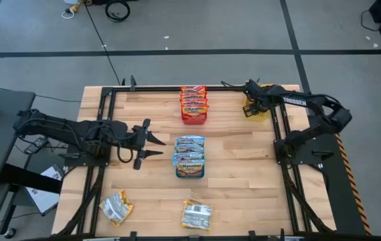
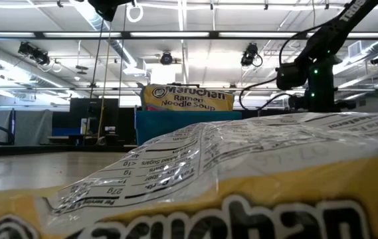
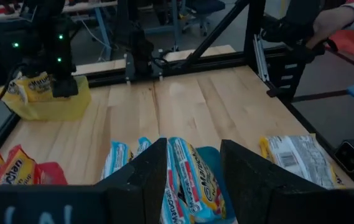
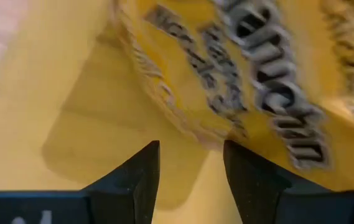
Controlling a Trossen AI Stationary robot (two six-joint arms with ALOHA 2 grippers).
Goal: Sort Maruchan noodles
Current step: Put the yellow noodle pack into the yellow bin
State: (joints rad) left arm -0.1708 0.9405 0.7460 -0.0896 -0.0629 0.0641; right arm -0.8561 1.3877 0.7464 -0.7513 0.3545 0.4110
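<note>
Well along, judged from the table. Toward the left, near the front edge, two loose packets lying label-back up and well apart from every tray: one front-left packet (image 1: 116, 207), one front-centre packet (image 1: 197, 215), both with yellow edging and so probably bound for the yellow side. In the middle, a row of blue-silver packets (image 1: 190, 154) standing on edge in the blue tray (image 1: 189, 174). Behind that, toward the far edge, a row of red-orange packets (image 1: 193, 100) in the red tray (image 1: 193, 121). At the far right corner, the yellow tray (image 1: 262, 115) with a yellow-orange packet (image 4: 245, 81) tilted over its floor, not clearly lying flat yet. Left to do, by this reading: settle that yellow packet, then fetch the two strays from the front.

Left gripper (image 1: 159, 146): level above the bare wood, just left of the blue tray and pointing at it. Fingers spread partway, nothing between them, touching nothing; only the blue-silver packets showing beyond the gap in its own wrist view.

Right gripper (image 4: 189, 168): down over the yellow tray. Fingers apart with tray floor visible through the gap. Yellow-orange packet just past the fingertips, its lower edge close to one finger; contact impossible to confirm, and no pinch on it visible, so most likely let go or about to be.
</note>
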